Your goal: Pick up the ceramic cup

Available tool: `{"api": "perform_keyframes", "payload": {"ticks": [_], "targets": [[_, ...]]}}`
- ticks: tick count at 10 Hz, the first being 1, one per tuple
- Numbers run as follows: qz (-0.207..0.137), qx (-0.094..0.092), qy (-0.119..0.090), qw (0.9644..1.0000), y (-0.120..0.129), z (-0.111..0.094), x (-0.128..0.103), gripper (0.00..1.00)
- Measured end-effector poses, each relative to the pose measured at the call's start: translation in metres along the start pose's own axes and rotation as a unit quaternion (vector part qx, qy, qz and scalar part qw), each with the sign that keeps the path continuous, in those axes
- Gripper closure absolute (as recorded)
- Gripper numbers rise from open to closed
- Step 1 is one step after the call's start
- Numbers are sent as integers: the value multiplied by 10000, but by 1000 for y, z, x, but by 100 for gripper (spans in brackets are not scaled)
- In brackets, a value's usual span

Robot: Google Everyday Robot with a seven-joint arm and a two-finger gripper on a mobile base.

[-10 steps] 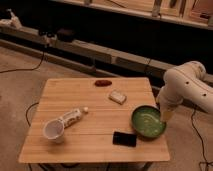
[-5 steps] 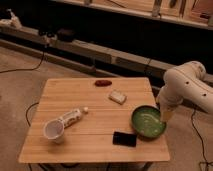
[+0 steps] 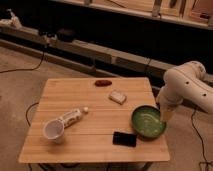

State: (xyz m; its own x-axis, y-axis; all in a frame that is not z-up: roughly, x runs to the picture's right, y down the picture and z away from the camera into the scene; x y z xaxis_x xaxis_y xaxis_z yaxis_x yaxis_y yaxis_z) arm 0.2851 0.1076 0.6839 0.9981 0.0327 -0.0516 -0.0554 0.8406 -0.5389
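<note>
The ceramic cup (image 3: 53,130) is small, white and glossy, with a wide round rim; it stands near the front left of the wooden table (image 3: 75,97). A long white tube with a cap (image 3: 73,117) lies just behind it, touching or nearly touching it. My white arm (image 3: 185,87) reaches in from the right. My gripper (image 3: 165,117) hangs at the table's right edge, beside the right rim of the green bowl (image 3: 148,121), far from the cup.
A black flat phone-like object (image 3: 124,139) lies in front of the bowl. A pale wrapped bar (image 3: 117,96) sits mid-table and a dark red object (image 3: 102,82) at the back. Cables run on the floor; a low bench and shelves stand behind.
</note>
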Motion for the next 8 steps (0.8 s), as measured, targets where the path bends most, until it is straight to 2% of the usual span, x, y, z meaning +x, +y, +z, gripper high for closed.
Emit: {"api": "perform_keyframes", "payload": {"ticks": [6, 8], "targets": [[1, 1, -1, 10000, 0, 0, 0, 35], [-199, 35, -88, 9998, -4, 0, -5, 35]]}}
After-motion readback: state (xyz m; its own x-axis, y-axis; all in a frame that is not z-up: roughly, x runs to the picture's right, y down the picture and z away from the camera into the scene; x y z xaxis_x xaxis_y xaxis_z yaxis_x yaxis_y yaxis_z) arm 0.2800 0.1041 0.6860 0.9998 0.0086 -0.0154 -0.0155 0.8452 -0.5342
